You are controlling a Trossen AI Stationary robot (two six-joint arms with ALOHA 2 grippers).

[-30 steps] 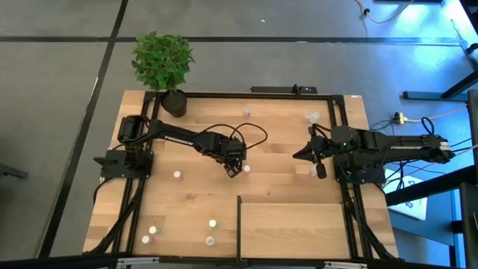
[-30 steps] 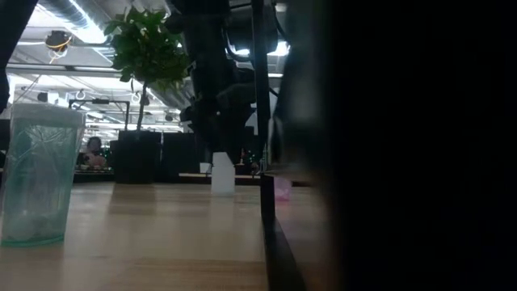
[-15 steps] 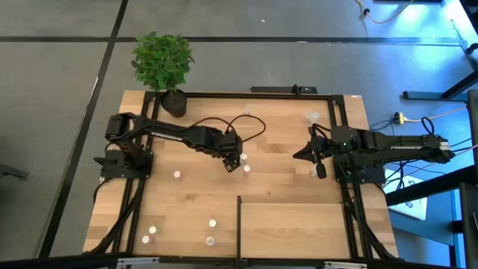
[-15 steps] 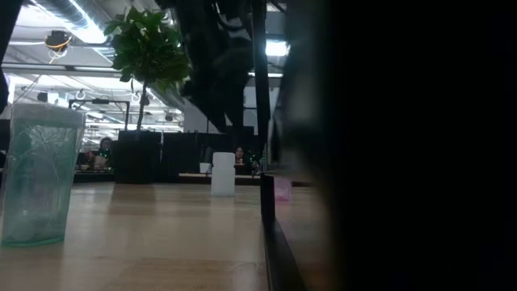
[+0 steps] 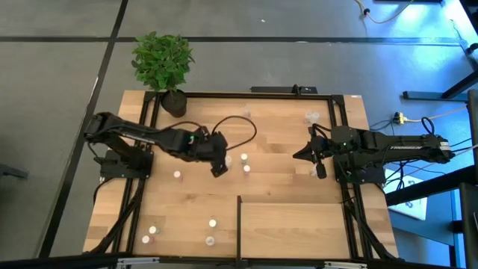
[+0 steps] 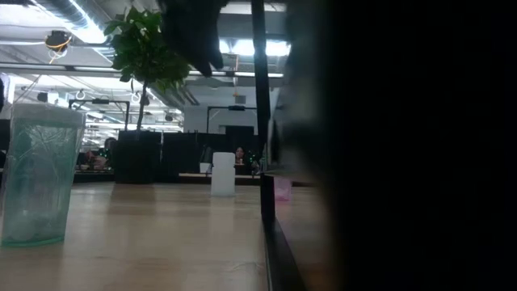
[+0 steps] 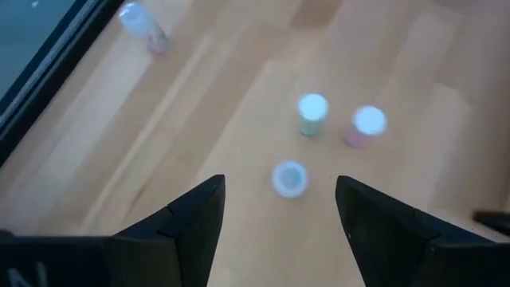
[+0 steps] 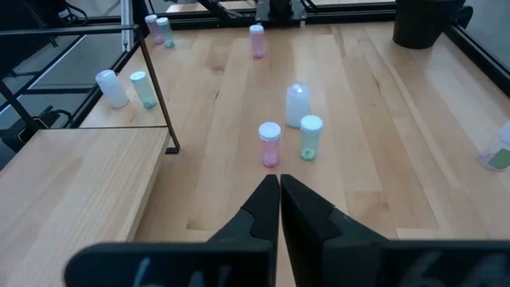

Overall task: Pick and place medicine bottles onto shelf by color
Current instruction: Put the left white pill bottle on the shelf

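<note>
Three small medicine bottles stand upright together at mid-table: a green one (image 7: 312, 113), a pink one (image 7: 366, 124) and a translucent one (image 7: 288, 178). In the high view this group (image 5: 244, 158) shows just right of my left gripper (image 5: 218, 169). That gripper (image 7: 279, 191) hangs open above the table, holding nothing. More bottles (image 5: 177, 175) (image 5: 212, 223) (image 5: 153, 229) stand scattered on the planks. The shelf (image 5: 299, 228), a pale panel with a black edge strip (image 5: 239, 224), lies at the near right. My right gripper (image 8: 279, 185) waits shut at the right side (image 5: 299, 155).
A potted plant (image 5: 164, 63) stands at the far left corner. Two more bottles (image 5: 312, 116) (image 5: 246, 110) stand near the far edge. A black frame rail (image 5: 254, 94) runs round the table. In the low view a translucent bottle (image 6: 36, 174) stands close to the camera.
My left gripper has risen and drawn back toward the table's left edge, away from the three bottles at mid-table, and has turned somewhat. It has stayed open. The bottles stand where they were, now uncovered in the high view.
</note>
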